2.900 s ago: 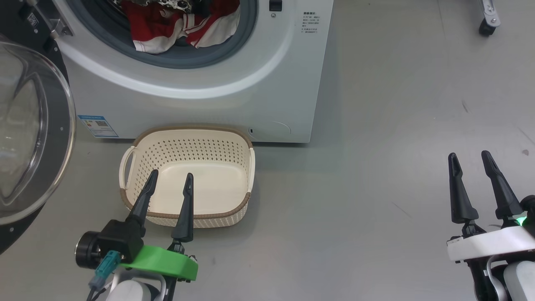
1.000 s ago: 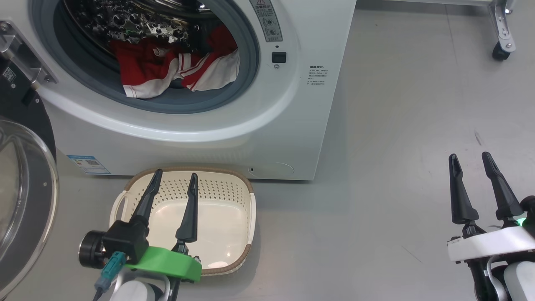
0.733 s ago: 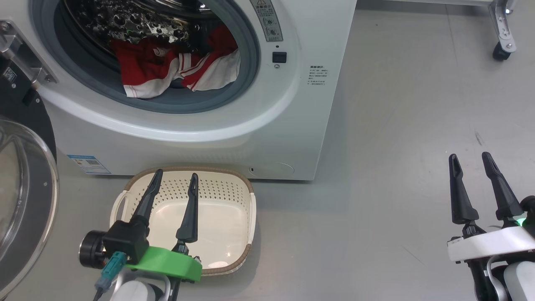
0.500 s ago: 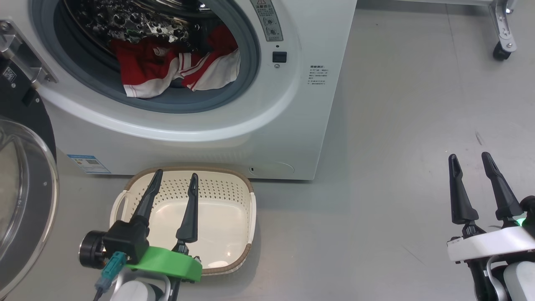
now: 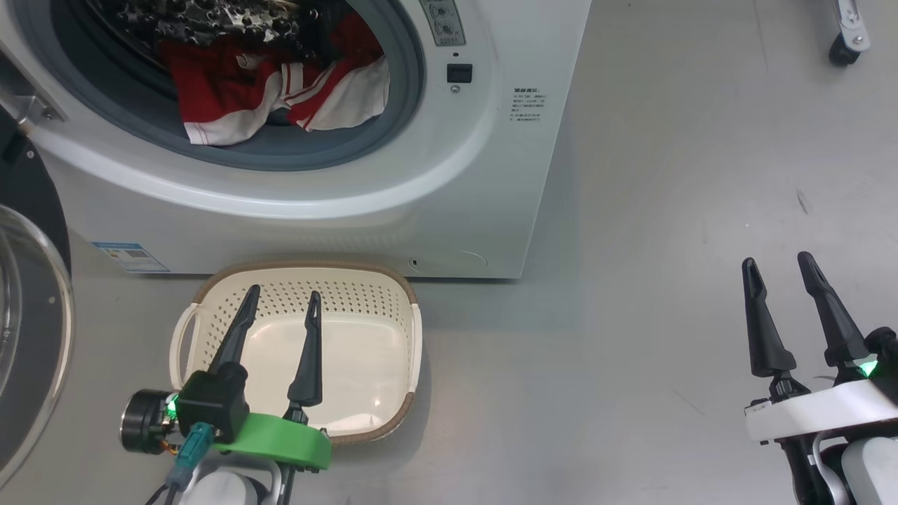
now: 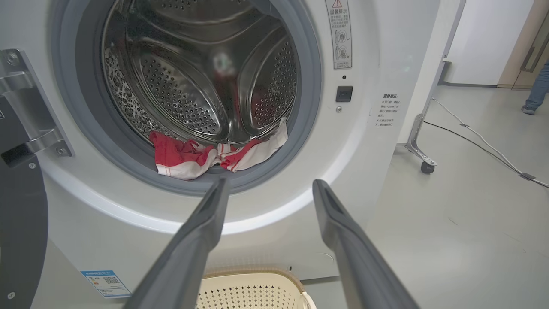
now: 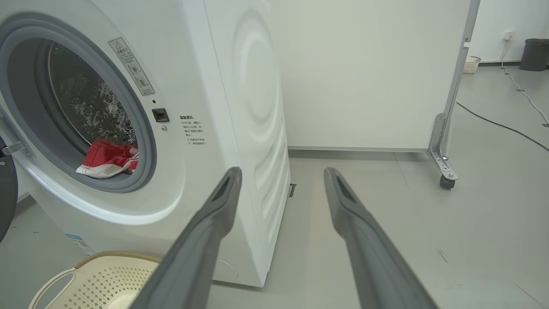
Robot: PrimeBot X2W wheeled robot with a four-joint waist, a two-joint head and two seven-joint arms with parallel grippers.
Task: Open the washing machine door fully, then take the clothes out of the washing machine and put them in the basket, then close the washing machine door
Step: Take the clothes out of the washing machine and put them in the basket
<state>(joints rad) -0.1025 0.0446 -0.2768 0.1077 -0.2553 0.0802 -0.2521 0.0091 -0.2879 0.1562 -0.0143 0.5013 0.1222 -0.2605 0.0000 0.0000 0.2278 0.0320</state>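
Observation:
The white washing machine (image 5: 449, 175) fills the upper left of the head view, its door (image 5: 31, 337) swung wide open at the far left. Red and white clothes (image 5: 273, 88) lie at the drum's lower lip, spilling onto the grey seal (image 5: 295, 154); they show too as clothes (image 6: 214, 154) and clothes (image 7: 109, 165). The empty cream basket (image 5: 407, 337) sits on the floor before the machine. My left gripper (image 5: 283, 297) hovers open over the basket. My right gripper (image 5: 775, 263) stands open over bare floor at the lower right, holding nothing.
A white wheeled partition frame (image 7: 446, 167) stands right of the machine, with a cable (image 6: 480, 139) trailing across the floor behind it. A person's leg (image 6: 536, 90) shows at the far right edge. Grey floor (image 5: 666, 210) lies between the machine and my right arm.
The camera has shifted, so the whole picture slid slightly up and left. Both grippers stay open in the same poses. The clothes and basket have not moved.

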